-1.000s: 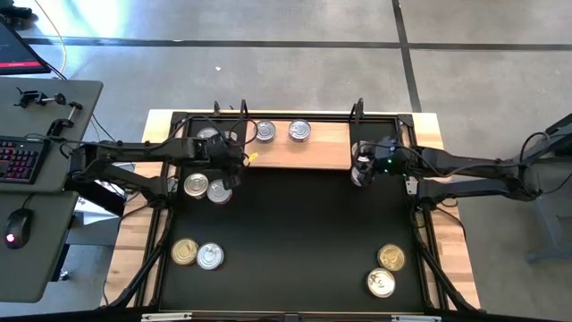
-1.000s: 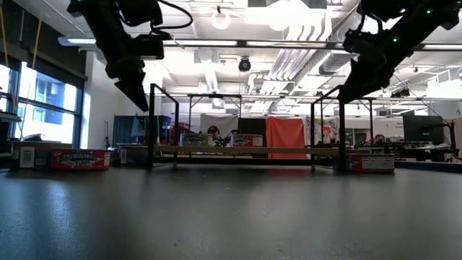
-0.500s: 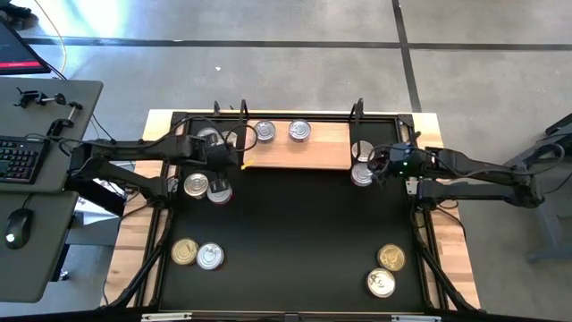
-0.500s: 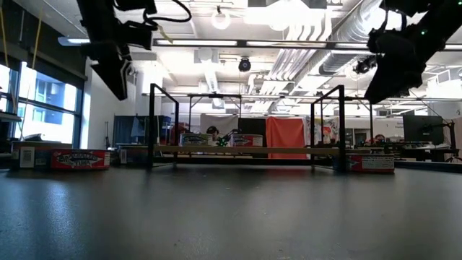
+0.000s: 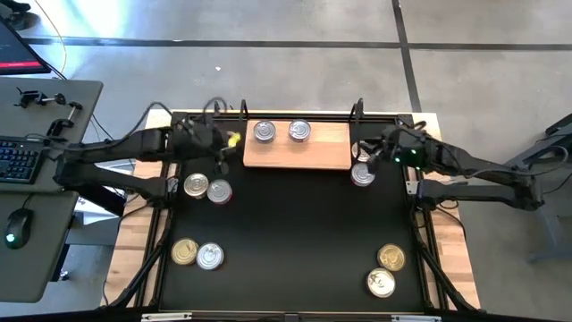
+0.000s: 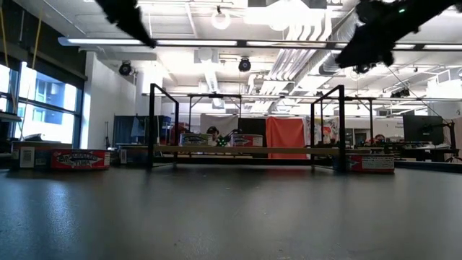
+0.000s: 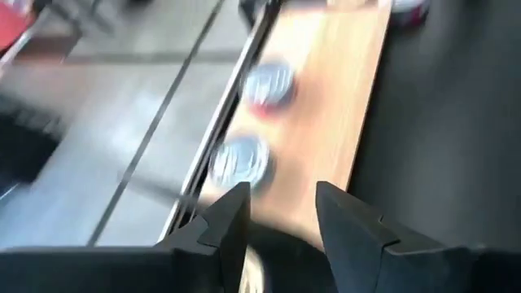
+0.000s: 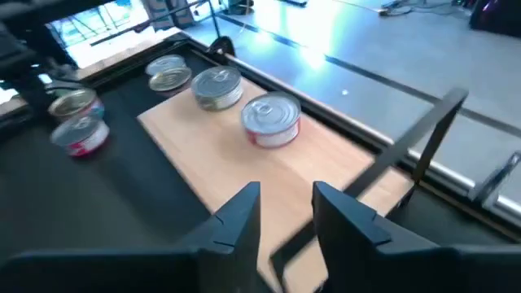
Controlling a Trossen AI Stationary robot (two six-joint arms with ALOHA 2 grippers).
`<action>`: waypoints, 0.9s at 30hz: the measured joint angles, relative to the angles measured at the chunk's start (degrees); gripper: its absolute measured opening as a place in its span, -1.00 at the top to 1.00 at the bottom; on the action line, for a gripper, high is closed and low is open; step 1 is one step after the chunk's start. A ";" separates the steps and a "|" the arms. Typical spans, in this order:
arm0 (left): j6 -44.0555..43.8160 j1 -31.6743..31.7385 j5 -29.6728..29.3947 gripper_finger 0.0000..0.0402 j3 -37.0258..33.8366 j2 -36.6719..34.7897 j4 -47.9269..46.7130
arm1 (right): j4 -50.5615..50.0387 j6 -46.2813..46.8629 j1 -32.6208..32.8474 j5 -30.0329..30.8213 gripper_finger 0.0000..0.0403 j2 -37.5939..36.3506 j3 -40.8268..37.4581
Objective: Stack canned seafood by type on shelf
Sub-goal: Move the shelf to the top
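Observation:
The shelf is a pale wood board at the far side of the black mat. Two silver-lidded tins stand side by side on its far edge. My left gripper hovers open just off the shelf's left end; its wrist view looks along the shelf at both tins. My right gripper hovers open off the shelf's right end, above and beyond a tin that stands on the mat. From there I see the shelf and its tins.
Two tins stand on the mat near my left arm. A gold and a silver tin are near-left, another pair near-right. More tins sit past the shelf's left end. A black frame stands around the shelf.
My left gripper has moved from the two tins on the mat toward the far edge and up, almost out of the low view. My right gripper has drawn off the tin by the shelf's right end, first rightward, then toward the far edge and up; that tin now shows uncovered.

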 joint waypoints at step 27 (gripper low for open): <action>-2.25 17.89 19.45 0.76 -8.27 9.78 15.34 | 8.56 -5.16 -18.05 -17.48 0.92 14.68 -0.04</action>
